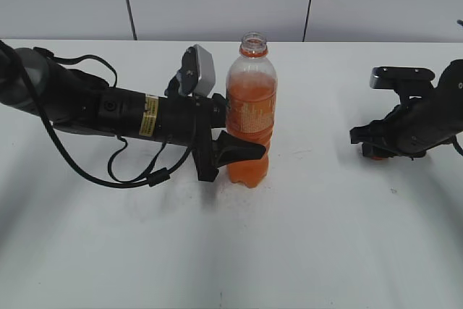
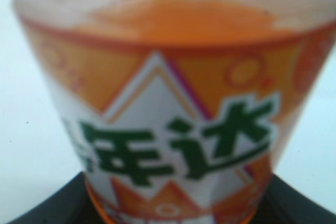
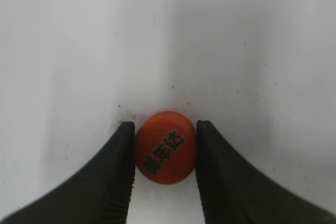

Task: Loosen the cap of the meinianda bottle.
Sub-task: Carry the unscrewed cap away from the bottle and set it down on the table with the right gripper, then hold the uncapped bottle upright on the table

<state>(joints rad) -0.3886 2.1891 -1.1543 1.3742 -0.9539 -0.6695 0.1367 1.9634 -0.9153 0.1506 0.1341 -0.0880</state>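
Observation:
The meinianda bottle (image 1: 249, 117) stands upright mid-table with its neck open and no cap on it. My left gripper (image 1: 230, 151) is shut on the bottle's lower body; the left wrist view is filled by its label (image 2: 173, 140). The orange cap (image 3: 166, 147) sits between the fingers of my right gripper (image 3: 165, 148), low over the white table. Both fingers touch its sides. In the exterior view the right gripper (image 1: 370, 148) is at the far right, low on the table, with a bit of orange showing under it.
The white table (image 1: 304, 236) stretches in front of and between the arms. A black cable (image 1: 116, 168) loops under the left arm. A grey panelled wall stands behind the table.

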